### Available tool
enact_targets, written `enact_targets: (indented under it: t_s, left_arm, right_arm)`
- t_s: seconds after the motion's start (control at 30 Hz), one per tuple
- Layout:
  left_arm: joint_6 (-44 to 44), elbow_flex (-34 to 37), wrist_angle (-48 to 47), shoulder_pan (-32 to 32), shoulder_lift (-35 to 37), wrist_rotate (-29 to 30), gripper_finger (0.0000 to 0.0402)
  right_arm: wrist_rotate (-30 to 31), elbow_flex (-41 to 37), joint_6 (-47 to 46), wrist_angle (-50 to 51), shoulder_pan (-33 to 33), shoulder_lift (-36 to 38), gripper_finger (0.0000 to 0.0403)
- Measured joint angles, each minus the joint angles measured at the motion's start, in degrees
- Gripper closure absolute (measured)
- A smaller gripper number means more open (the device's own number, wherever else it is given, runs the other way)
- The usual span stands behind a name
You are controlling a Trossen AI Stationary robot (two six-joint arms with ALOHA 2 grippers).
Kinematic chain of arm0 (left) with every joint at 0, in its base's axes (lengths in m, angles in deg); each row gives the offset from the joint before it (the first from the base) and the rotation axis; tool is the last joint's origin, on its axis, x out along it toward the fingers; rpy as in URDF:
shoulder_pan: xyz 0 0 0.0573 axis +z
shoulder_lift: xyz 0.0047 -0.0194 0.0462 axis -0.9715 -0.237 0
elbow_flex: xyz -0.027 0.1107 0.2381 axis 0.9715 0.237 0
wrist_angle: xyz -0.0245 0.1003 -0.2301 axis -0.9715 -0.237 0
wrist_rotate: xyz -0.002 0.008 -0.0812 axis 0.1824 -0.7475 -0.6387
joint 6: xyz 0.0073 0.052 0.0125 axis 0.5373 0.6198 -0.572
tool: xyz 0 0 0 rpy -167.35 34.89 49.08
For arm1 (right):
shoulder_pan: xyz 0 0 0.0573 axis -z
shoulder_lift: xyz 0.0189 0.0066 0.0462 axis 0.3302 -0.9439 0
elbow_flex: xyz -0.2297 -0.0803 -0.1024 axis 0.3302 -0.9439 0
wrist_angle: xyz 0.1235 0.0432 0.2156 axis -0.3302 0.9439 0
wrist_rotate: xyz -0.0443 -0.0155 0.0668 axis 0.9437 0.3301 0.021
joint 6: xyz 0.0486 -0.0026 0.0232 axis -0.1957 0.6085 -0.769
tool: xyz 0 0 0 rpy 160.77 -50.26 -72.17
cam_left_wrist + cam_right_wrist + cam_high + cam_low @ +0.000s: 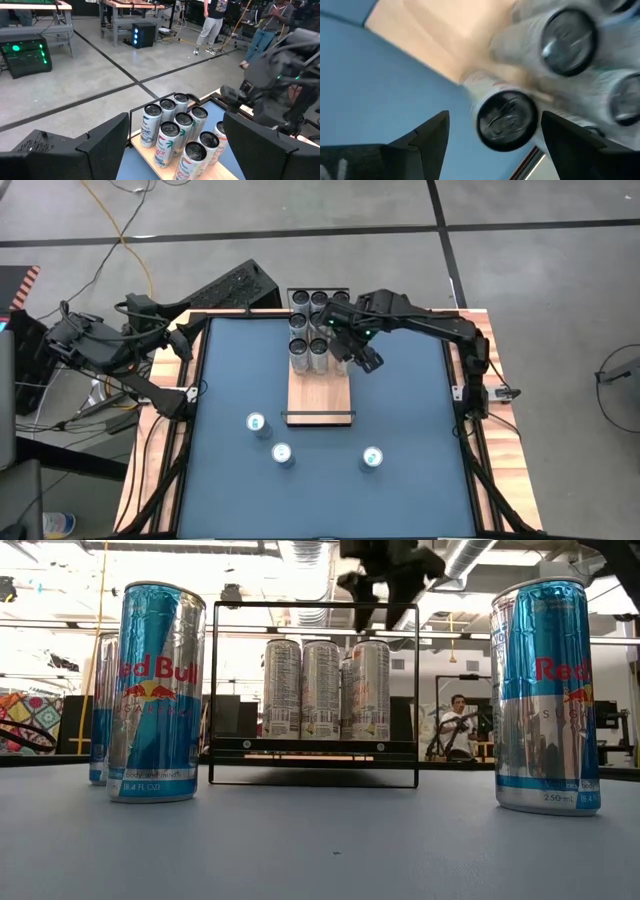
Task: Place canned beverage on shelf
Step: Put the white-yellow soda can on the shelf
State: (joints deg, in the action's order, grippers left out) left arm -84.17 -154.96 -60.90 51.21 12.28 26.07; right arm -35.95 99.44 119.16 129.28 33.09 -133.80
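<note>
Silver cans (310,330) stand clustered on far end of shelf (320,392). Right gripper (362,356) hovers just above them, fingers open, empty. Low and high views show three blue cans (161,692) upright nearer. Left gripper (175,145) open at table's left corner.

Two dark jointed arms with black cables; green lights glow on the right arm (420,320).

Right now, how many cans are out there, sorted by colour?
Pale cans on the shelf: 9
Blue-and-silver cans on the blue table: 3
Total: 12
</note>
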Motion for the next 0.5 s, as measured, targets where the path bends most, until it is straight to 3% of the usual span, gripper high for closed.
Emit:
enact_targets:
  t_s: [0.23, 0.5]
  left_arm:
    - [-0.48, -0.02, 0.02, 0.00, 0.00, 0.02, 0.0093]
    - [-1.03, -0.02, 0.02, 0.00, -0.25, 0.11, 0.0093]
  right_arm:
    - [3.23, -4.75, 1.19, -2.79, 0.56, -0.03, 0.0107]
    - [5.57, -4.72, 0.64, -4.21, 0.56, 0.00, 0.0107]
